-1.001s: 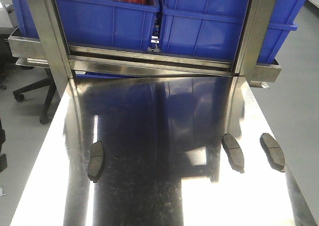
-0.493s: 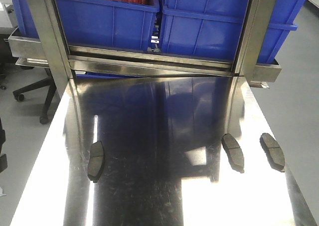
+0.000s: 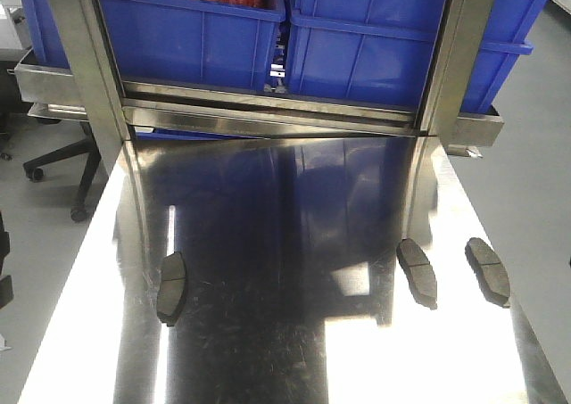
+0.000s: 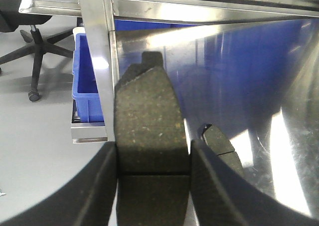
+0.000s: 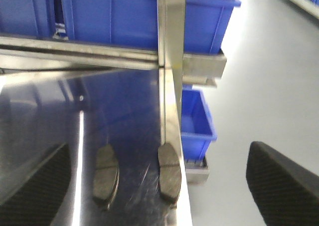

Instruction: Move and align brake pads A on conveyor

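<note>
Left wrist view — left pincer [image 4: 153, 148] clamps brake pad [image 4: 149, 111]; right pincer [image 5: 159, 153] gapes wide.

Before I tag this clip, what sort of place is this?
Probably a factory or workshop parts station: a shiny steel table with brake pads lying on it, and big blue plastic bins on a steel rack behind.

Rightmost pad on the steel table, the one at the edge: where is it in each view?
Front: rightmost pad lies lower right, by the right edge of the table.
Right wrist: bottom centre, at the table edge below the right post, right of a second pad.
Left wrist: not in it; the left hand grips a held pad instead.
Shared landmark: the right post, in the front and right wrist views.
</note>
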